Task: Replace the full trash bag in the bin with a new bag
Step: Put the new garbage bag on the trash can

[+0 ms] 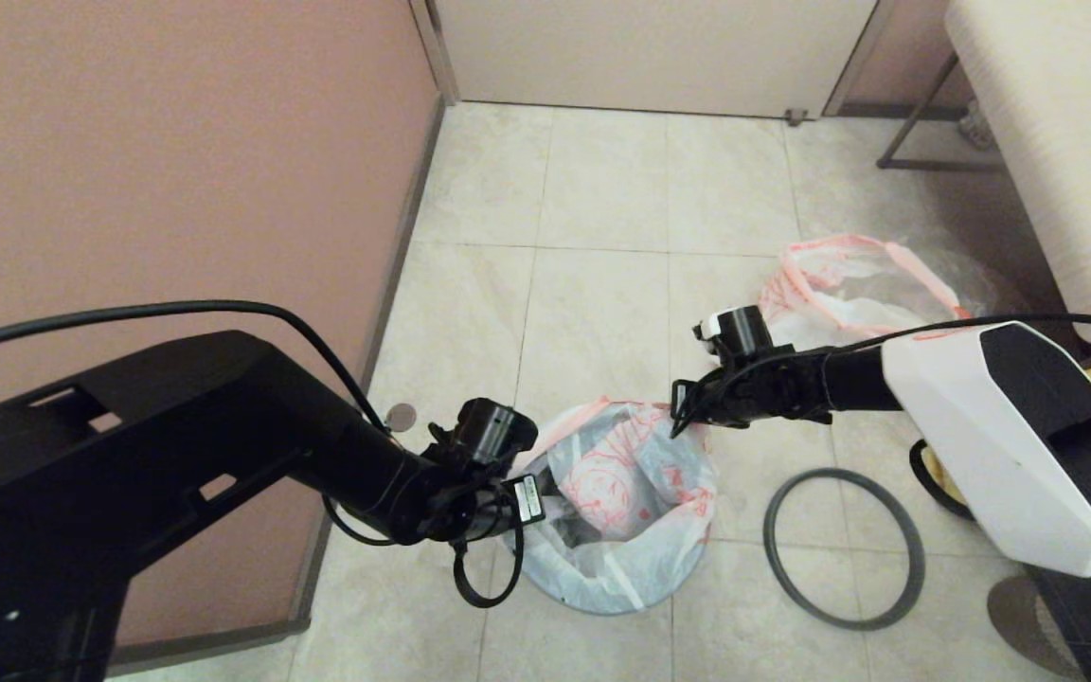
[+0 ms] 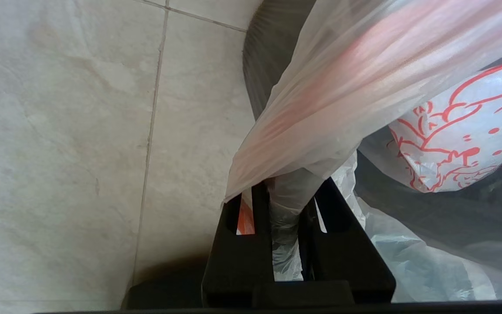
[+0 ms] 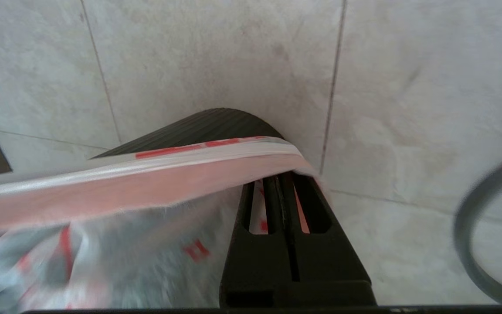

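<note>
- Left gripper (image 2: pixel 286 196): clamped on new bag (image 1: pixel 635 474) rim, bin's (image 2: pixel 265 65) left side.
- Right gripper (image 3: pixel 282 183): clamped on bag's right rim.
- Grey hoop (image 1: pixel 844 547): on floor, right of bin.

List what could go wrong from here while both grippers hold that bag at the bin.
1. The left gripper and right gripper pinch opposite edges of the thin new bag; pulling apart too hard could tear it.
2. The plastic may slip from a pinch and drop into the bin.
3. The grey hoop lies on the floor beside the bin, so nothing clamps the bag yet; it may slide in once released.
</note>
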